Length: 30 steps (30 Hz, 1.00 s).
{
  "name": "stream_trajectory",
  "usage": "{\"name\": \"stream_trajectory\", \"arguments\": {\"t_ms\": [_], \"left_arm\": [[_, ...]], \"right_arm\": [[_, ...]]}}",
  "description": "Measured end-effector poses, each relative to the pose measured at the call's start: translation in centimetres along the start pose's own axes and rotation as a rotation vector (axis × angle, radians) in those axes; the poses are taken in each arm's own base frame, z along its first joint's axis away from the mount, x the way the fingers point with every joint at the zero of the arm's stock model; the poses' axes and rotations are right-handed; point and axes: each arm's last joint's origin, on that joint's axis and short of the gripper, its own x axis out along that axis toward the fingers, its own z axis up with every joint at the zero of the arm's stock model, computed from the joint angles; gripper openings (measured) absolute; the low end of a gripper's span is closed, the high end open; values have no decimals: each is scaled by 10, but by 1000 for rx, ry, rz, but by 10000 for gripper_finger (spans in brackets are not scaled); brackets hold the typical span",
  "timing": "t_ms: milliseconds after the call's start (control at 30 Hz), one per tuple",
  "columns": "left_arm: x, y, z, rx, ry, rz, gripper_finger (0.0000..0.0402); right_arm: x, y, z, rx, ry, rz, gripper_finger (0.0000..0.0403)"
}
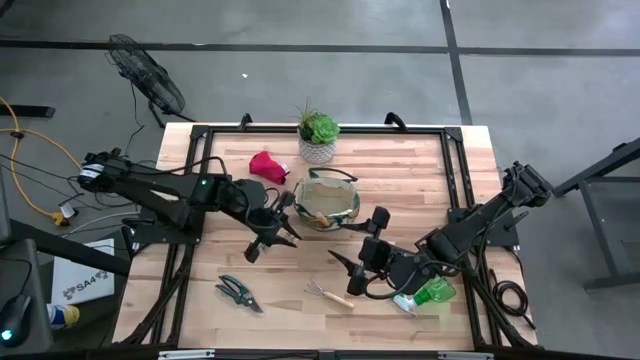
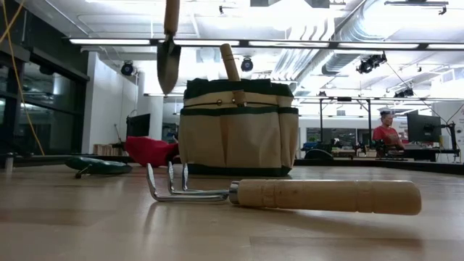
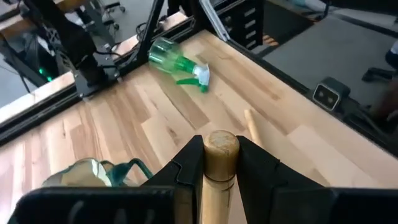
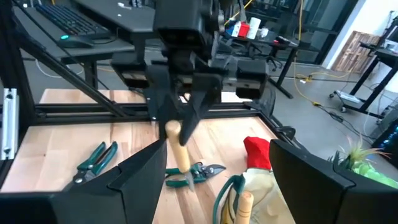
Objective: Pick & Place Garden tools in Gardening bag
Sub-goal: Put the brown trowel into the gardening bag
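Closest to the low camera, a small hand rake [image 2: 290, 194] lies flat on the wooden table [image 1: 420, 190], its metal tines pointing left and the gardening bag [image 2: 238, 130] behind it. That bag stands upright near the table's middle, with one wooden trowel handle [image 2: 230, 63] sticking out of its top. Just beside the bag, the left pincer [image 1: 268, 232] is closed on the wooden handle of a second trowel [image 2: 169, 51], which hangs blade-down in the air, clear of the table. On the bag's other side, the right pincer [image 1: 365, 240] hovers with its fingers spread wide, holding nothing. A red glove [image 1: 266, 165] lies to the left of the bag, near a potted succulent [image 1: 319, 135]. Pruning shears [image 1: 238, 293] lie in front of the bag, beside the rake. A green spray bottle [image 1: 427, 295] lies on its side under the right arm.
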Motion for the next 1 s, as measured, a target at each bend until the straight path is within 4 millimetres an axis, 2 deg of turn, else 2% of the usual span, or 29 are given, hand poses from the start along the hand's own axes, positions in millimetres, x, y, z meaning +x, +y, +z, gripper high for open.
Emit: {"name": "stream_trajectory", "arguments": {"t_ms": [100,467,733,1000], "left_arm": [[4,3,-11,40,11,20,64],[7,18,-28,130,-12,79,64],[6,20,-26,230,-29,98,64],[7,19,-25,237,-63,54,64]], "right_arm": [[0,0,0,5,2,13,274],[0,0,0,52,2,13,274],[0,0,0,52,2,7,274],[7,-6,0,81,7,-10,274]]}}
